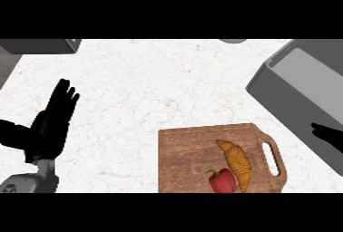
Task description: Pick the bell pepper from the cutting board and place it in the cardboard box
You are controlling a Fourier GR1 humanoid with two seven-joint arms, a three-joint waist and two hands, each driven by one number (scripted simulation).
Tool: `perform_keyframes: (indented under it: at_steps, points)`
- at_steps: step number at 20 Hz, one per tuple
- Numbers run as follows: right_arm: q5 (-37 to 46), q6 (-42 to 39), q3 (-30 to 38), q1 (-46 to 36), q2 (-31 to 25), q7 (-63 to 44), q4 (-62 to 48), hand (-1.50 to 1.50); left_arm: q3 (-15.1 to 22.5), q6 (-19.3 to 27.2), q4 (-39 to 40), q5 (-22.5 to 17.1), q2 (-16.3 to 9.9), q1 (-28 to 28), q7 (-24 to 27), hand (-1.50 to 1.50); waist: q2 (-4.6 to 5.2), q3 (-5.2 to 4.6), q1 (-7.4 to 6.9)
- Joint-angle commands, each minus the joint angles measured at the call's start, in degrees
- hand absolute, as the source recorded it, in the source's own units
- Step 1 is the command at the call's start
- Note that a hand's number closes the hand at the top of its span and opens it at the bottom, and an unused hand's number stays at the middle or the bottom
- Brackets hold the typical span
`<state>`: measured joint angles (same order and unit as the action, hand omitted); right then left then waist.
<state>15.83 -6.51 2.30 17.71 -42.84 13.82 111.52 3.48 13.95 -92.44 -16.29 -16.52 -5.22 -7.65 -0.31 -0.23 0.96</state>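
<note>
Two hands in view: the left hand (53, 118) rests flat and open, fingers straight, over the white worktop (154, 86). Well to its right, a glossy red bell pepper (222, 181) with a green stem lies on the wooden cutting board (191, 152), touching a croissant (237, 164). Further right, only dark fingertips of the right hand (330, 135) show by the grey box (295, 84), so I can't tell if it's open or closed.

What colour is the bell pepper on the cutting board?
Red with a green stem, the bell pepper shows in the head view.

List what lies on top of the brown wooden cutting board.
On the brown wooden cutting board lie a red bell pepper and a golden croissant, side by side and touching. The view's lower edge cuts off the pepper's base and the board's near part.
</note>
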Motion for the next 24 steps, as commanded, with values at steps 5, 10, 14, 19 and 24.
perform_keyframes:
  at_steps: [5, 10, 14, 19, 24]
  points:
    - [-2.7, -11.8, -4.2, 0.9, -1.3, -23.9, 21.3, -1.5, -0.3, -0.2, 2.3, 1.1, 1.1, -3.7, -1.3, 0.0, 0.29, 0.14, -0.51]
    - [4.0, -11.5, -12.8, -1.1, 7.0, -26.6, 20.5, -1.5, -1.2, -0.1, -3.6, 0.9, 1.7, 0.3, -4.1, 0.0, 0.26, 0.23, -1.05]
    - [7.8, -14.3, -16.1, -1.9, 10.1, -32.5, 24.7, -1.5, -0.4, 0.9, -4.5, 4.6, 3.0, -0.1, -3.3, 0.0, 0.23, 0.23, -0.85]
    - [14.3, -15.1, -20.6, -0.4, 12.9, -38.4, 26.1, -1.5, -2.6, -1.7, -2.3, 3.0, 3.4, -0.4, -2.5, 0.0, 0.22, 0.22, -0.72]
    - [18.5, -14.6, -26.1, -3.4, 17.7, -37.6, 20.1, -1.5, -2.7, -3.0, -3.5, 3.4, 3.5, -0.1, -5.5, 0.0, 0.24, 0.24, -0.8]
